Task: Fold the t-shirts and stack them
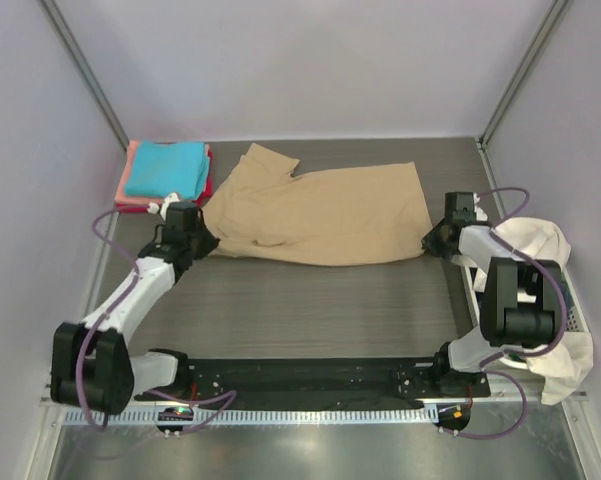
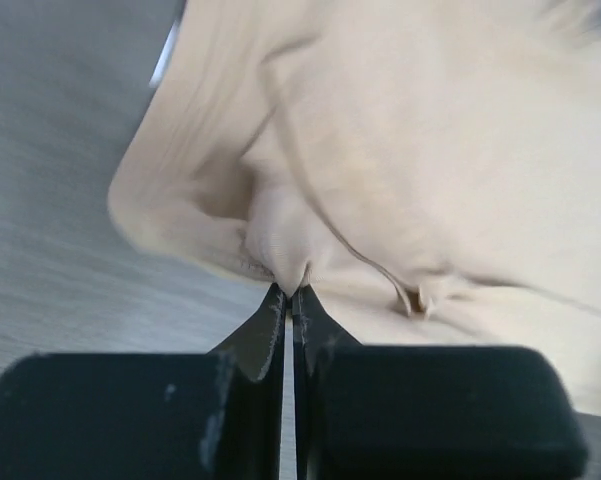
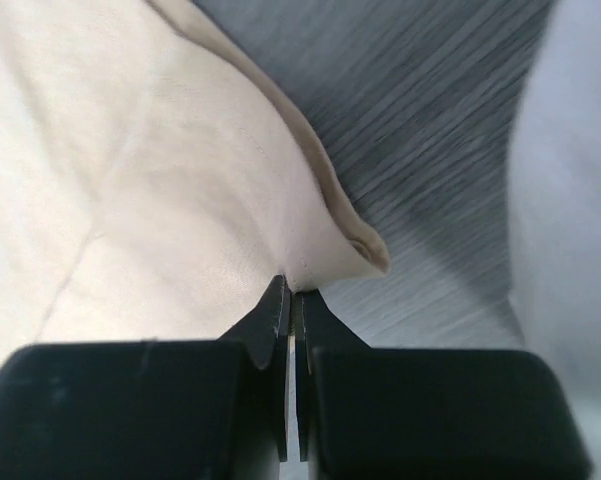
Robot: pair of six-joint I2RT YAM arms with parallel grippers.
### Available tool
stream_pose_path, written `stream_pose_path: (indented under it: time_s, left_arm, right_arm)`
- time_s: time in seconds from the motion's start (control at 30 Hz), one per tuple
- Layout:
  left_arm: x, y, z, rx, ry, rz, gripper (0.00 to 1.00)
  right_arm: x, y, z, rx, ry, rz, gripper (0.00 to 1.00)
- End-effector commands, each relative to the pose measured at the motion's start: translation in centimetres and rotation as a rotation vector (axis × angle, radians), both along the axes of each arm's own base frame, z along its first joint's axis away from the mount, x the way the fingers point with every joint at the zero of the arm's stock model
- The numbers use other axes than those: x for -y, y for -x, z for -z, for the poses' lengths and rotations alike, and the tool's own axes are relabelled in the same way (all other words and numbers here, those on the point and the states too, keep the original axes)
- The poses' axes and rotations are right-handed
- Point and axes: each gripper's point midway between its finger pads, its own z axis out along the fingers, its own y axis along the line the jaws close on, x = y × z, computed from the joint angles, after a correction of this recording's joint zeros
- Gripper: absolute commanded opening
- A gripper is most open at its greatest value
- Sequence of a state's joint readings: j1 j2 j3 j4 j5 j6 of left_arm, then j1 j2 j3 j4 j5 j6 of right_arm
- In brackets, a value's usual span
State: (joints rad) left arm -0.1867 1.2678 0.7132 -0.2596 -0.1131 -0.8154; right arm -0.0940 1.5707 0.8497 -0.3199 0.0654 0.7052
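A large tan t-shirt (image 1: 320, 212) lies spread across the middle back of the table, one sleeve pointing to the back. My left gripper (image 1: 202, 233) is shut on its left edge; the left wrist view shows the tan cloth (image 2: 400, 150) pinched between the jaws (image 2: 289, 292). My right gripper (image 1: 432, 240) is shut on its right edge; the right wrist view shows the hem (image 3: 180, 200) pinched at the jaw tips (image 3: 292, 292). A folded stack sits at the back left: turquoise shirt (image 1: 168, 167) on top, salmon-pink (image 1: 130, 190) and red (image 1: 209, 186) below. Cream-white shirts (image 1: 540, 245) hang over the basket at the right.
A white plastic basket (image 1: 574, 310) stands at the table's right edge beside the right arm. Grey walls enclose the table on three sides. The black arm base rail (image 1: 310, 378) runs along the near edge.
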Motion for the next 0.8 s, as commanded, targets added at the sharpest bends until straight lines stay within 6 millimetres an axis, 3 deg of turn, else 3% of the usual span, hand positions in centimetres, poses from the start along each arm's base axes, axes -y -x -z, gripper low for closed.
stream_pose_path:
  time_s: [0.0, 0.03, 0.07, 0.1, 0.13, 0.2, 0.23, 0.3, 0.33, 0.47, 0.67, 0.77]
  left_arm:
    - [-2.1, -0.9, -9.2, 0.224, -0.046, -0.076, 0.0]
    - [-2.6, 0.1, -9.0, 0.201, -0.066, -0.086, 0.0]
    - [-2.8, 1.0, -9.4, 0.209, -0.071, -0.087, 0.0]
    - [-2.7, 1.6, -8.8, 0.183, -0.067, -0.075, 0.0]
    - [-2.6, 2.9, -6.8, 0.128, -0.063, -0.061, 0.0]
    - [-1.5, 4.4, -5.5, 0.106, 0.001, -0.03, 0.0]
    - [-1.5, 5.7, -3.3, 0.061, 0.012, -0.029, 0.0]
    - [-1.2, 6.9, -2.8, 0.061, 0.043, -0.025, 0.0]
    - [-1.4, 8.1, -1.7, 0.019, 0.038, -0.028, 0.0]
    - [-1.4, 10.3, -2.3, 0.013, 0.06, -0.031, 0.03]
    - [-1.0, 12.4, -5.3, 0.024, 0.119, -0.039, 0.12]
    - [-0.2, 13.9, -6.3, 0.013, 0.173, -0.014, 0.14]
  right_arm:
    - [1.4, -1.8, -7.6, 0.195, 0.07, 0.034, 0.01]
    - [1.9, -1.1, -8.5, 0.212, 0.088, 0.051, 0.01]
    - [2.2, -0.3, -8.2, 0.194, 0.089, 0.058, 0.01]
    - [2.1, 0.9, -6.7, 0.147, 0.084, 0.055, 0.01]
    - [2.0, 1.9, -5.7, 0.112, 0.075, 0.053, 0.01]
    - [1.0, 4.1, -3.1, 0.047, 0.029, 0.038, 0.01]
    - [0.7, 4.6, -2.5, 0.036, 0.019, 0.037, 0.01]
    - [0.2, 6.1, -1.4, 0.007, 0.002, 0.03, 0.01]
    - [0.2, 6.4, -1.3, 0.004, -0.002, 0.028, 0.01]
    - [-0.2, 7.8, -1.8, 0.001, -0.012, 0.029, 0.01]
    - [-0.2, 9.6, -4.9, 0.064, -0.008, 0.065, 0.01]
    - [-0.2, 10.8, -6.4, 0.082, -0.004, 0.079, 0.15]
